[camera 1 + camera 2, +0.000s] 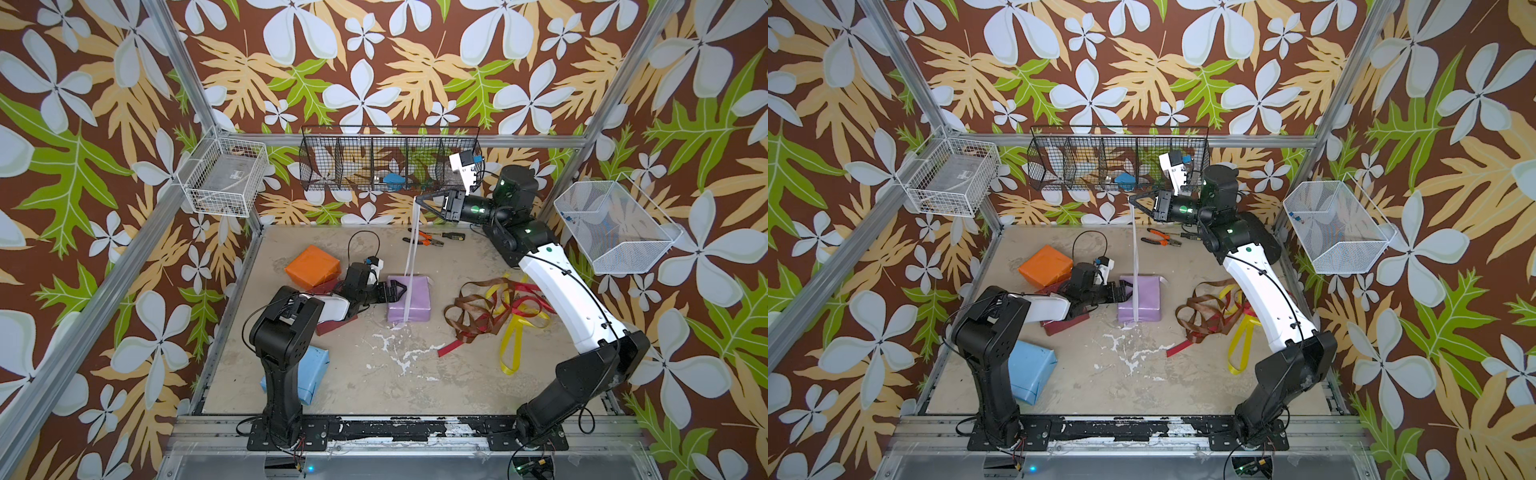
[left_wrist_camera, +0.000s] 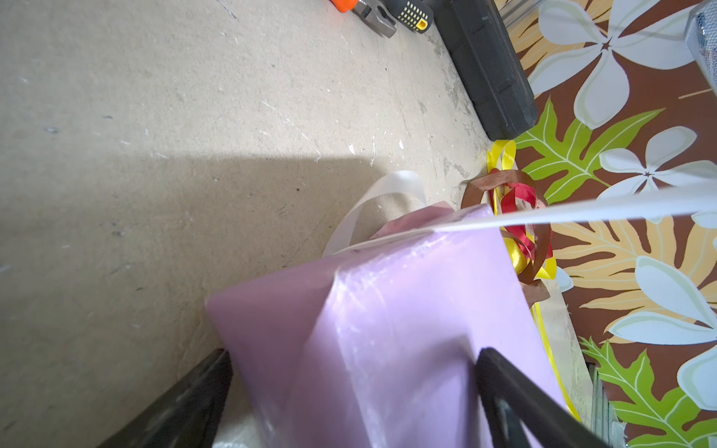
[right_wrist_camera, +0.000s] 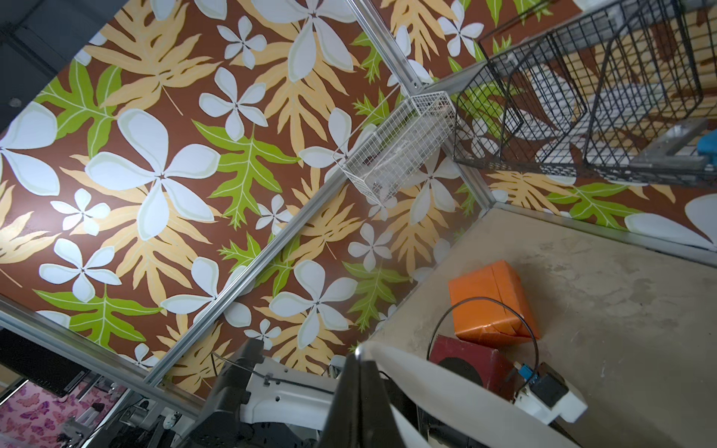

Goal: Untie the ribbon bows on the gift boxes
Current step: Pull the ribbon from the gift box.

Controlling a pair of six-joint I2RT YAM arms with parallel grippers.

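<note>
A scuffed beige worktop (image 1: pixel 374 390), walled in brown wallpaper of flowers and leaves, carries the small lilac glossy-paper gift box (image 1: pixel 415 305) near its middle. The right gripper (image 1: pixel 417 200), pressed together, pinches the narrow white satin ribbon (image 1: pixel 411 257) high above the far part of the worktop. The ribbon runs taut in one long straight line from that gripper down and nearward to the box, over its top and down its near face, so it looks not yet free of the box. The left gripper (image 1: pixel 398 289), spread wide, straddles the box's left edge and is the nearer one for steadying it; whether its fingers touch the paper I cannot tell. Any further pull would best follow the ribbon's line, up and away. The loose brown, red and yellow ribbons (image 1: pixel 494 316) lie heaped at the right, and the orange box (image 1: pixel 311 266), dark red box (image 1: pixel 332 327) and light blue box (image 1: pixel 316 370) sit bare at the left
</note>
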